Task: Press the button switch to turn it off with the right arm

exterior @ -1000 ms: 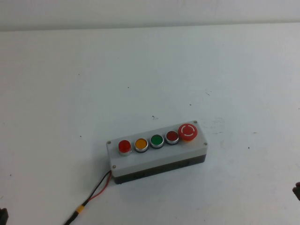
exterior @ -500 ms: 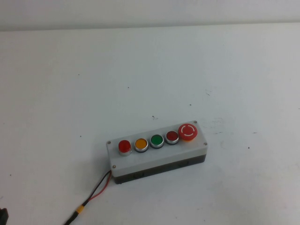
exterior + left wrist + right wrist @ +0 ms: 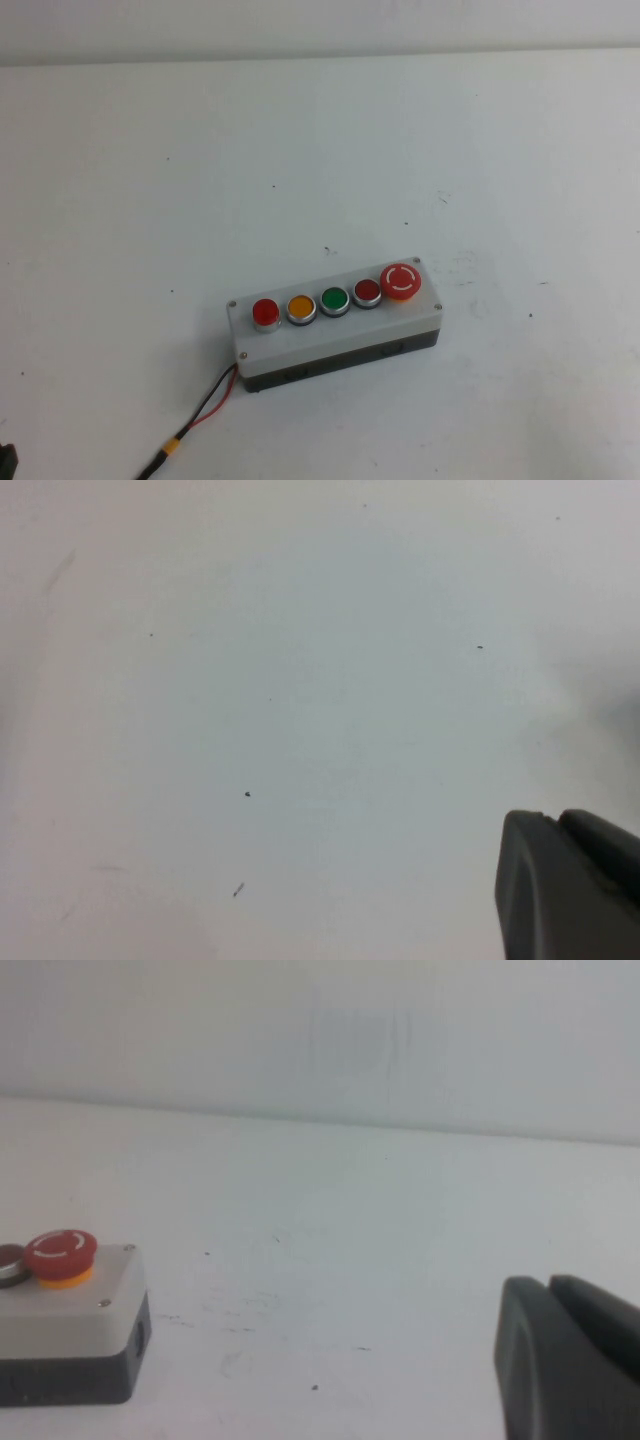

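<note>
White bench [image 3: 150, 180], grey box [image 3: 330, 335] at 6 o'clock of centre. Button switch [image 3: 265, 313] is at the box's 9 o'clock end, untouched. Right tool [image 3: 570, 1360] off at 3 o'clock, left tool [image 3: 565, 880] parked; both's fingers closed. Risk: orange btn [image 3: 301, 307] just beside, misaim hits it.

Even, diffuse overhead light falls on the white tabletop [image 3: 150, 200], which is bright but slightly soft in the high view; the grey box [image 3: 335, 330] casts only a thin shadow along its near edge. Both wrist views are hazy, with the dark fingers [image 3: 570, 885] [image 3: 565, 1360] out of focus at the frame edge. The red mushroom button [image 3: 62, 1256] appears blurred, without glare.
</note>
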